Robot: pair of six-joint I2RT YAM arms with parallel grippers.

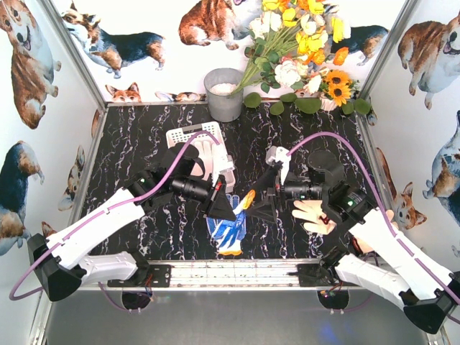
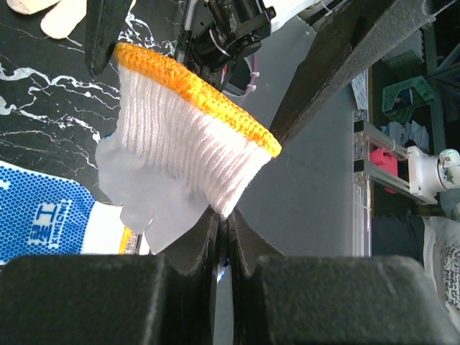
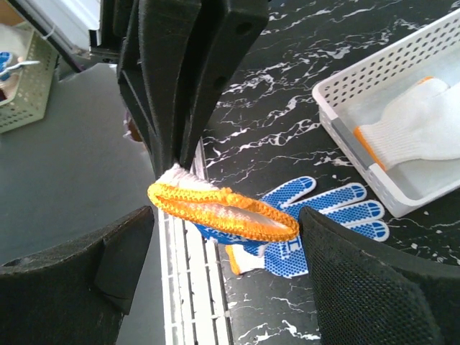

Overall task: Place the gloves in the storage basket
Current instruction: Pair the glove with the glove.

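**Top external view**
- White knit glove, orange cuff [image 1: 246, 200]: held above the table at centre, between the two pincers. The cuff and the blue-and-white body show here.
- Left gripper [image 1: 228, 206]: reaches in from the left and meets the glove.
- Right gripper [image 1: 261, 203]: faces it from the right.
- Storage basket [image 1: 188, 134]: far-left of centre, just behind the left arm, which partly covers it. One white glove [image 1: 208, 152] lies inside.
- Blue-dotted glove [image 1: 226, 231]: flat on the table below the held glove, long axis running near to far.
- Beige glove [image 1: 310, 214]: on the table under the right arm.

**Left wrist view**
- The left gripper's jaws are together, pinching the white knit just below the ribbing. The cuff end points away from it, toward the right arm.

**Right wrist view**
- The right gripper's jaws stand wide apart, one at each end of the cuff. The orange band runs lengthwise straight across the gap. Whether the pads touch it cannot be told.
- The basket is on the far side of the left pincer.

**Relation governing the next move (judgement)**
- The glove lies dead ahead of the right pincer, with the cuff's long axis spanning its opening.
- The basket is on the left arm's side, so the left arm is the nearer one.
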